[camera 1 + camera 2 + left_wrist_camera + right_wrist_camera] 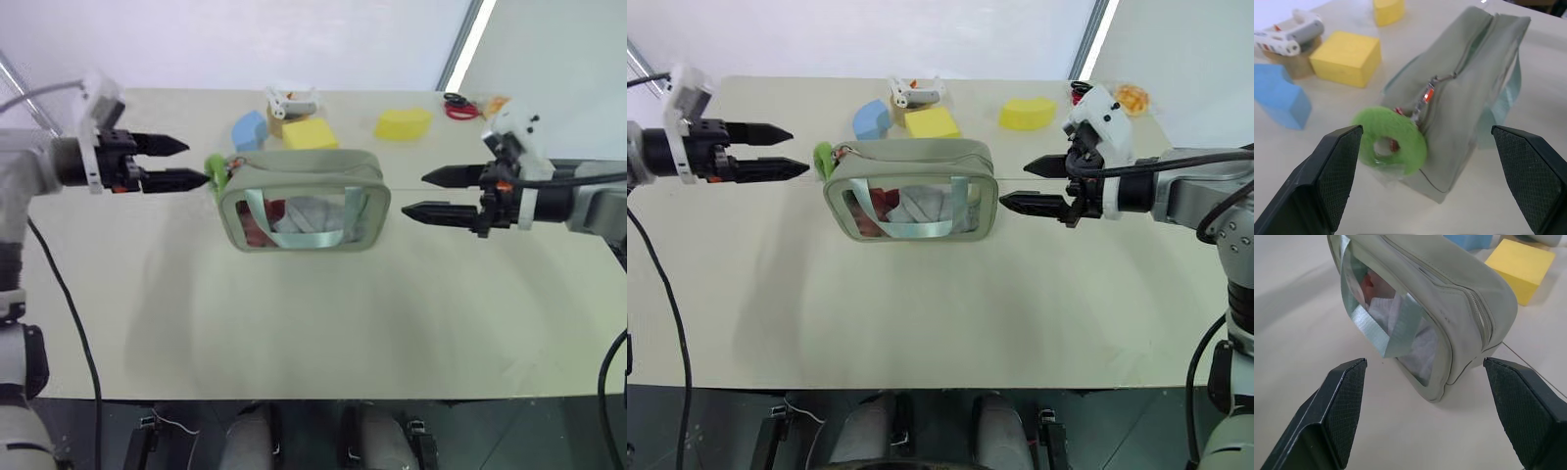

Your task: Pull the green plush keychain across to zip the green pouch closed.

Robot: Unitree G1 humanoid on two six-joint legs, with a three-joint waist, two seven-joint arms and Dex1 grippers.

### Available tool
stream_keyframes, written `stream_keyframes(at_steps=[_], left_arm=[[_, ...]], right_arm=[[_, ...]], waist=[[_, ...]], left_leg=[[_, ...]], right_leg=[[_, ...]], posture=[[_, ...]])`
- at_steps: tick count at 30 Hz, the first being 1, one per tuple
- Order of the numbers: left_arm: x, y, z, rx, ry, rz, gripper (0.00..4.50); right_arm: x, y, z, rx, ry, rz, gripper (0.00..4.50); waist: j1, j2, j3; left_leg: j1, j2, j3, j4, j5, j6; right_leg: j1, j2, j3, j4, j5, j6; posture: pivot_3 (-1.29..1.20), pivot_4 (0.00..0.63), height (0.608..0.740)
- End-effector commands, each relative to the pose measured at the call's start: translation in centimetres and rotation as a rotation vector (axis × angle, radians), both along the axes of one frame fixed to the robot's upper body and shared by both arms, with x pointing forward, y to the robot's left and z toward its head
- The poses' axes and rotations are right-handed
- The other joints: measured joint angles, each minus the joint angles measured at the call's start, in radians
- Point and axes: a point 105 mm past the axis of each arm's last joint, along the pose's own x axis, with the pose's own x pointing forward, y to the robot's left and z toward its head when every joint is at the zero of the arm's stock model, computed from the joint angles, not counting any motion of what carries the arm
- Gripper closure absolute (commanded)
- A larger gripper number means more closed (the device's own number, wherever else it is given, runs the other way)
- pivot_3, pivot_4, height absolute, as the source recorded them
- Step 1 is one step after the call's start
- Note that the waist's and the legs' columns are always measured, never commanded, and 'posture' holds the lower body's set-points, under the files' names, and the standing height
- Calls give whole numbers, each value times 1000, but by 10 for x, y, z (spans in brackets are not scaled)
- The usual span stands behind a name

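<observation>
Green plush keychain (1392, 143) | ring hole: left wrist view | pouch (1449, 303) window: right wrist

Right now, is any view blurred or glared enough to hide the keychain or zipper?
No: in the left wrist view the green plush keychain is sharp, the blocks behind it soft; in the right wrist view the green pouch shows its zipper clearly, its window faintly glaring; in the left eye view, soft shadows only.

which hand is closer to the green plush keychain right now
Left. The left hand hovers open just beside the green plush keychain at the pouch's left end; the right hand waits open off the opposite end.
</observation>
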Motion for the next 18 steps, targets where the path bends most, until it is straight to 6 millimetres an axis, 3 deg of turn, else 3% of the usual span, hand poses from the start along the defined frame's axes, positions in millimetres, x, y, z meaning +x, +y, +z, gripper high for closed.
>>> stream_keyframes(at_steps=[1,6,10,13,18], left_arm=[[0,3,15,14,-84,19,0],[-8,-1,18,-20,-28,-21,0],[-20,-8,2,38,24,-89,0],[-28,-14,5,40,31,-126,0],[-19,-8,4,40,-2,-62,0]], right_arm=[[-4,-1,8,-15,-46,8,554],[-3,-3,9,-33,-57,3,554],[7,-1,13,-52,-119,-11,554],[15,4,16,-56,-150,12,554],[33,16,10,-67,-161,59,554]], waist=[[0,0,0],[1,0,0],[-1,0,0],[-2,0,0],[-2,0,0]], left_leg=[[0,0,0,0,0,0],[0,0,0,0,0,0],[0,0,0,0,0,0],[0,0,0,0,0,-1],[0,0,0,0,1,-1]], right_leg=[[0,0,0,0,0,0],[0,0,0,1,0,0],[0,0,0,1,0,0],[-2,0,1,3,0,0],[-3,0,1,5,0,0]], posture=[[0,150,740],[0,150,740],[0,150,740],[0,150,740],[0,150,740]])
